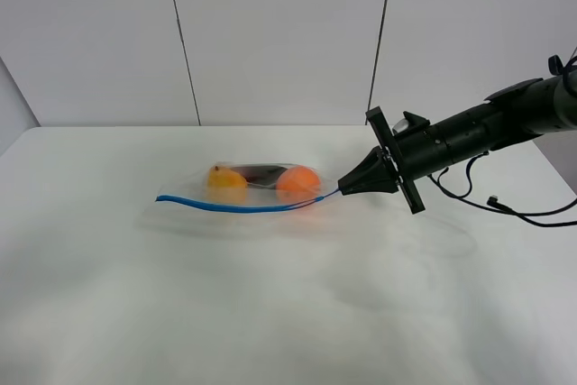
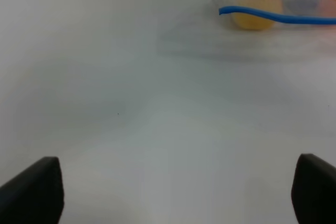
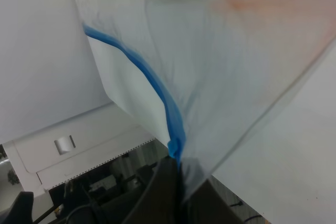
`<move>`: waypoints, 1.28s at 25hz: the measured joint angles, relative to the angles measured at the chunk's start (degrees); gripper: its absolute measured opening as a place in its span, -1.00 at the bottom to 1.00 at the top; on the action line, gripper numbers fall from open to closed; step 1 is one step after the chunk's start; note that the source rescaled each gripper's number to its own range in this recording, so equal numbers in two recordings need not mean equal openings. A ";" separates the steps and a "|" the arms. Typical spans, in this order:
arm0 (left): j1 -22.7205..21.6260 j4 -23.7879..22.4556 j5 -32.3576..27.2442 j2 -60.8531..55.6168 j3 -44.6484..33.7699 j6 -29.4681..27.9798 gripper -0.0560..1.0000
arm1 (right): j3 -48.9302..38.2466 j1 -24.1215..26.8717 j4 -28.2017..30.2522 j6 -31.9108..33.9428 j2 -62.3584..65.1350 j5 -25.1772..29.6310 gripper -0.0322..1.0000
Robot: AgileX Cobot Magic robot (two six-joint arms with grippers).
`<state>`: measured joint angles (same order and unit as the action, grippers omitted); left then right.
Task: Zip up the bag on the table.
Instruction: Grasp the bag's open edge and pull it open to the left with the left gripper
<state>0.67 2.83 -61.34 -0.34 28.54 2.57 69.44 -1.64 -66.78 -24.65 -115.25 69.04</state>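
Observation:
The clear bag (image 1: 257, 188) lies on the white table (image 1: 270, 313) near the middle, with two orange fruits (image 1: 298, 180) and a dark object inside. Its blue zipper strip (image 1: 234, 208) runs along the near edge. My right gripper (image 1: 347, 188) is shut on the zipper's right end, and the right wrist view shows the strip (image 3: 157, 87) running into the closed fingertips (image 3: 178, 174). My left gripper (image 2: 176, 182) is open and empty above bare table, its fingers (image 2: 37, 187) wide apart. The bag's left end (image 2: 294, 9) lies well beyond it. The left arm is outside the exterior view.
Pale wall panels (image 1: 270, 33) stand behind the table. The right arm's black cables (image 1: 505, 205) hang over the table's right edge. Past the bag, the right wrist view shows white equipment (image 3: 68, 145) off the table.

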 joint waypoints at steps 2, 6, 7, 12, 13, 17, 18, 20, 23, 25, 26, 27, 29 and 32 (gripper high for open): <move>0.00 0.00 0.00 0.00 0.00 0.00 1.00 | 0.00 0.00 -0.26 0.00 0.00 0.00 -0.93; 0.00 0.00 0.00 0.00 0.00 0.00 1.00 | 0.00 0.00 -0.67 0.00 0.00 0.00 -0.93; 0.00 0.00 0.05 0.20 0.10 0.00 1.00 | 0.00 0.00 -0.73 0.00 0.00 -0.05 -0.93; 0.00 -0.11 2.83 10.53 6.70 0.00 1.00 | 0.00 0.00 -0.79 0.00 0.00 -0.05 -0.93; 0.00 -0.11 3.45 14.27 9.17 0.00 1.00 | 0.00 0.00 -0.79 0.00 0.00 -0.05 -0.93; 0.00 -0.17 4.74 29.94 18.99 0.52 1.00 | 0.00 0.00 -0.83 0.00 0.00 -0.05 -0.93; 0.00 -0.17 5.05 33.33 21.32 1.57 1.00 | 0.00 0.00 -0.83 0.00 0.00 -0.05 -0.93; 0.00 -0.17 5.57 41.29 25.20 5.24 1.00 | 0.00 0.00 -0.83 0.00 0.00 -0.05 -0.93; 0.00 -0.17 7.86 51.55 30.10 15.43 1.00 | 0.00 0.00 -0.83 0.00 0.00 -0.05 -0.93; 0.00 -0.05 11.05 57.35 32.24 25.49 1.00 | 0.00 0.00 -0.83 0.00 0.00 -0.05 -0.93; 0.00 0.41 13.02 60.12 32.76 30.27 1.00 | 0.00 0.00 -0.83 0.00 0.00 -0.05 -0.93; 0.00 1.50 14.89 62.58 33.08 36.32 1.00 | 0.00 0.00 -0.83 0.00 0.00 -0.05 -0.93; 0.06 5.59 18.88 66.52 33.27 47.45 1.00 | 0.00 0.00 -1.11 0.00 0.00 -0.05 -0.93; 1.52 14.93 22.40 71.24 33.34 62.91 1.00 | 0.00 0.00 -1.40 0.00 0.00 -0.05 -0.93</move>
<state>2.19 17.77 -38.94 70.91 61.88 65.47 69.44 -1.64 -68.18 -24.65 -115.25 68.99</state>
